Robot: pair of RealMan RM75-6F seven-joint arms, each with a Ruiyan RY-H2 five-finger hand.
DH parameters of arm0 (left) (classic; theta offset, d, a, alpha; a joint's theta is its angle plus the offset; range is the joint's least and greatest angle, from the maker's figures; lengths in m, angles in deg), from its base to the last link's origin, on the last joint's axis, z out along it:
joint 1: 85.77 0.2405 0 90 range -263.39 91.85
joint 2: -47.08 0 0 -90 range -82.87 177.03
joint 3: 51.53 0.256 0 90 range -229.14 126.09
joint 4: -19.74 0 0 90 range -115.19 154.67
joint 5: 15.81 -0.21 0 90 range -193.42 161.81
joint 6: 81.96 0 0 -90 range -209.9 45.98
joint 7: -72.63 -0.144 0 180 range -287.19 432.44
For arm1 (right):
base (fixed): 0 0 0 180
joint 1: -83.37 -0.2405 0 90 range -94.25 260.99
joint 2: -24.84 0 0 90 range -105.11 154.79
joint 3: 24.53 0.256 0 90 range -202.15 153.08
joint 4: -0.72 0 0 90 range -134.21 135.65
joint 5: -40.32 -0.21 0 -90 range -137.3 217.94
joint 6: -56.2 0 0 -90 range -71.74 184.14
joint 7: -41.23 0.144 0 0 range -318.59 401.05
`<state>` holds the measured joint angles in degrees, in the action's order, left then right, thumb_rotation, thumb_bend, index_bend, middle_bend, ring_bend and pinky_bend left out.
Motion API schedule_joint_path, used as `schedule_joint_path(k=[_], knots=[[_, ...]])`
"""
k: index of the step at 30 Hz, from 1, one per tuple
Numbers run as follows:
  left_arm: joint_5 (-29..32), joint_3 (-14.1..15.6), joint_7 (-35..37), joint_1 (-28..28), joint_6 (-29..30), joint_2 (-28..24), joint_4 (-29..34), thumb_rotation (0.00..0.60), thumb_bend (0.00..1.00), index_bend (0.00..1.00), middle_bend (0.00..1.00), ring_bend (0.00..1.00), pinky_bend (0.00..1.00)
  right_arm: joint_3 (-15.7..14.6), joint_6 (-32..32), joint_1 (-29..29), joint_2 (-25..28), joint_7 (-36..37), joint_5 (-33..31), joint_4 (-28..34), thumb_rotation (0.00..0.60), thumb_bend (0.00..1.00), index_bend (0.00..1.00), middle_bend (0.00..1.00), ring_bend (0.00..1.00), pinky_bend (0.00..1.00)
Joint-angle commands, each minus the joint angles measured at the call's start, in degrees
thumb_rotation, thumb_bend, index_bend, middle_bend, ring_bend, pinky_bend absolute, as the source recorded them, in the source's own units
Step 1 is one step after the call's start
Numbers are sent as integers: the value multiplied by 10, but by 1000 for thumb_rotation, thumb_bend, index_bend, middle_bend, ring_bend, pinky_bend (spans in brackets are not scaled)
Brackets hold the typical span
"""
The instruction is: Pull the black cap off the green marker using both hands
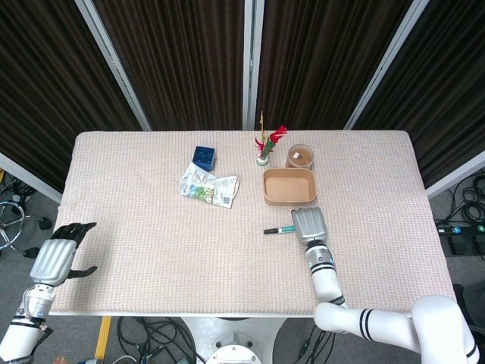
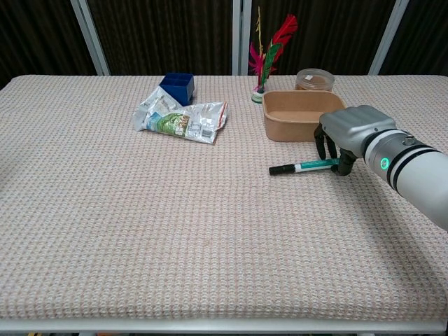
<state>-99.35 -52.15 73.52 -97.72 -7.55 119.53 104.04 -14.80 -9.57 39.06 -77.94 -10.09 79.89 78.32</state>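
A lab test cell: dark curtains (image 1: 182,61), cloth-covered table (image 1: 151,250), floor cables (image 1: 144,334).

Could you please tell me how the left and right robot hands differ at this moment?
The right robot hand is over the table, fingers curled down on the green marker; the left robot hand hangs off the table's left edge, fingers spread, holding nothing. Both have grey backs and dark fingers.
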Motion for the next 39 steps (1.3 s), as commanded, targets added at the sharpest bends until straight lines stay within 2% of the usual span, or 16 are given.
schedule_joint_path(k=[1,6,12,21,31,39], knots=[[0,-1,3,0,0,0,0,600,0,163,207,142,187,0,-9,5,3,7,12,5,600,255,559,523,867,954],[-1,-3,7,-3,-2,1,1,600,0,163,207,142,187,3,-29,13,15,17,33,26,600,261,580,537,867,954],[1,-13,-5,-16,-9,1,14,600,0,163,207,142,190,16,-91,27,26,24,69,65,600,288,603,557,867,954],[27,-53,-78,-59,-35,5,60,600,7,163,212,142,243,64,-156,14,22,-18,90,92,600,313,630,575,867,954],[105,-125,-187,-132,-67,35,122,600,85,189,238,170,268,97,-202,-21,-31,-87,97,94,600,327,642,585,867,954],[176,-152,-261,-175,-72,76,149,600,100,206,275,222,318,115,-210,-42,-85,-97,95,61,600,327,641,584,867,954]])
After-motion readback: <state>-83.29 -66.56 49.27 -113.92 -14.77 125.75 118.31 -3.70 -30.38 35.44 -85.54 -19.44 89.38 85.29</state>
